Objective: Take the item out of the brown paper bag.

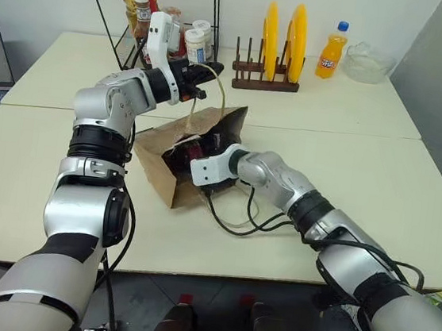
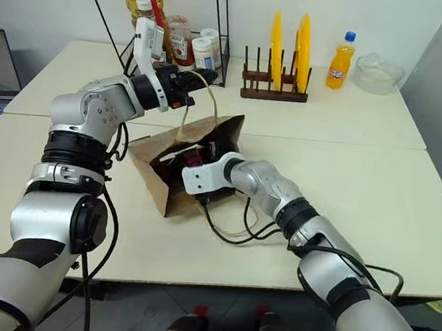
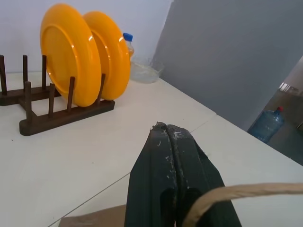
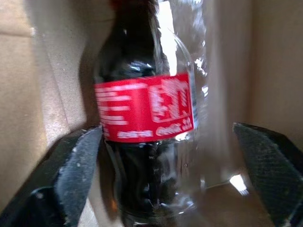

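Left eye view showed the pale worktop carrying the brown paper bag, which lay tipped on its side with its mouth towards the robot's right arm. The left gripper, jaws pinched shut on the cord handle, held the bag's upper edge lifted so the mouth gaped. The right gripper was reaching into that mouth, well nearer the item than the left. Inside, the cola bottle lay directly ahead of the right jaws, its long axis running away from them, base nearest. Those jaws stood wide, one finger on each side of the bottle, not yet clamped.
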Controlling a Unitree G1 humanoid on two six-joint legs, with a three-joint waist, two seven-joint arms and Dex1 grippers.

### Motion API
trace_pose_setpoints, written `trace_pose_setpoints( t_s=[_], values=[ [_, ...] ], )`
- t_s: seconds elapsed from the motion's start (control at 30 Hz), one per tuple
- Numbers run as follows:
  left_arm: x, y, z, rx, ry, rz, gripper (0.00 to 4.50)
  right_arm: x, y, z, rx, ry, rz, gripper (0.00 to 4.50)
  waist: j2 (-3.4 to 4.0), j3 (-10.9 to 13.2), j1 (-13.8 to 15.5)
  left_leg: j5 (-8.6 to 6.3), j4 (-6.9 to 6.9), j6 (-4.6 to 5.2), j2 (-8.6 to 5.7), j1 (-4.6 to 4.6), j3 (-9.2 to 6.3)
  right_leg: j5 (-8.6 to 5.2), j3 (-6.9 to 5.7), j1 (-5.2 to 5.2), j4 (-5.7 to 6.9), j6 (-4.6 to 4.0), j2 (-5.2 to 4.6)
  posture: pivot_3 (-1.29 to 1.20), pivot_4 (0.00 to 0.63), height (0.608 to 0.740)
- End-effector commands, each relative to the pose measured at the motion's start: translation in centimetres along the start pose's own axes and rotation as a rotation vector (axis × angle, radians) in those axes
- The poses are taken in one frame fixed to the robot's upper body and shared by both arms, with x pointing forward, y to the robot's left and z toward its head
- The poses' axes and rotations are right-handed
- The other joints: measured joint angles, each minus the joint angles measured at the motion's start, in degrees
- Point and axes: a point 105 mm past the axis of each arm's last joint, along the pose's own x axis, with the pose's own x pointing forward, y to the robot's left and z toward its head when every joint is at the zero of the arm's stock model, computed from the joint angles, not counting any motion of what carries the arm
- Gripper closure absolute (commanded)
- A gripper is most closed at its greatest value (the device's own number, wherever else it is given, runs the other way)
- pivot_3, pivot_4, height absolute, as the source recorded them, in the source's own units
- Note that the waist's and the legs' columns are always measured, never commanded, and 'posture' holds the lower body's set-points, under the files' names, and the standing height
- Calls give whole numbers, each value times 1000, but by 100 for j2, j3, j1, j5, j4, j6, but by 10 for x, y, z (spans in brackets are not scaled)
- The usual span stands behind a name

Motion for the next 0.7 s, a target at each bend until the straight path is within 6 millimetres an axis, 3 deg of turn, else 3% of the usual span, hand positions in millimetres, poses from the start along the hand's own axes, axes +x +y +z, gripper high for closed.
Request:
trace_pose_setpoints(
  t_s=[0.03, 0.37, 0.47, 0.57, 0.7],
  values=[
    [1, -7, 25, 52, -61, -19, 4500, 7, 5, 5, -70, 2, 57, 14, 0, 0, -4, 0, 0, 0, 0, 0, 1, 0, 0, 0, 0, 0, 0, 0, 150, 740],
    [2, -9, 24, 47, -62, -26, 4500, 15, 12, -1, -83, 67, 112, 14, -1, -2, -35, 3, 0, -2, 4, 5, 1, 0, 1, 0, 10, 0, 4, 0, 150, 740],
    [2, -8, 24, 46, -63, -25, 4500, 14, 14, -6, -84, 75, 121, 552, -1, -2, -47, 4, 1, -2, 4, 6, -2, 0, -1, 1, 13, -1, 4, 0, 150, 740],
    [1, -8, 23, 45, -64, -24, 4500, 12, 14, -9, -86, 79, 118, 1391, 0, -2, -62, 6, 1, -2, 3, 6, -2, 1, 0, 1, 14, -1, 3, 0, 150, 740],
    [1, -8, 21, 42, -66, -20, 4500, 8, 12, -13, -87, 69, 105, 1412, 0, -2, -63, 6, 1, -3, 1, 6, -3, 1, -1, 1, 14, -1, 3, 0, 150, 740]
  ],
)
